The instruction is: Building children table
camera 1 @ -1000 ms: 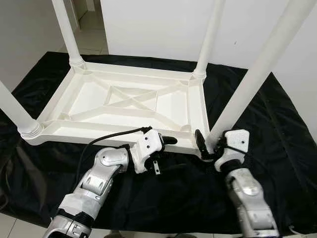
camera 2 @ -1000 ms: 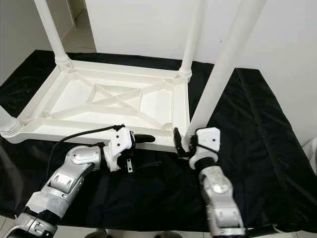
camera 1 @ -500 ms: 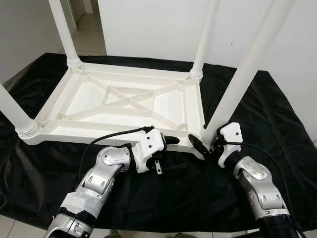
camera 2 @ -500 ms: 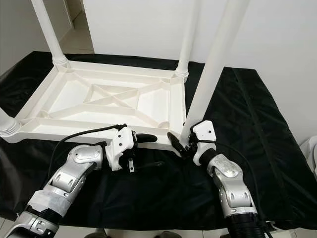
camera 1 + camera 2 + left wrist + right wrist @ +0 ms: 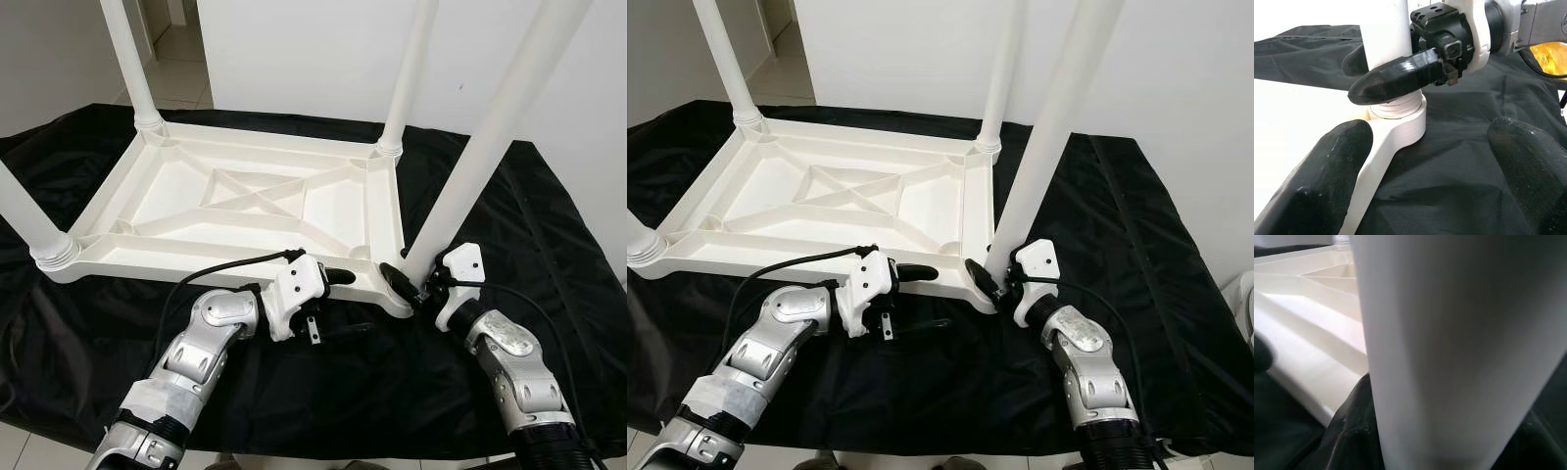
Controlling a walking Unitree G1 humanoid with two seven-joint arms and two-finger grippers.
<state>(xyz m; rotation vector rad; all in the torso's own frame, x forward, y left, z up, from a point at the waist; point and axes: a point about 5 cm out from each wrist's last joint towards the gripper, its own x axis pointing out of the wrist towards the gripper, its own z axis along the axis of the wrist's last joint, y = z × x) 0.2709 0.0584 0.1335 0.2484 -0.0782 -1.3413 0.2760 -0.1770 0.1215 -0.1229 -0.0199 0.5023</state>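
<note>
Four table legs [image 5: 495,132] cut off above.

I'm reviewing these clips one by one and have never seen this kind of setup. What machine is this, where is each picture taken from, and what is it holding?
This is a humanoid robot with two silver arms, each ending in a tool of two long black fingers. The two wide pictures come from the two eyes of its head camera, looking down. The other two come from cameras on its wrists.

On a black cloth lies a white plastic children's table, upside down, its four round legs pointing up.

The right tool is closed around the base of the near right leg, just above its socket; the right wrist picture is that leg seen very close. The left tool rests open at the table's near edge, and its wrist camera looks across at the right tool's grip.
</note>
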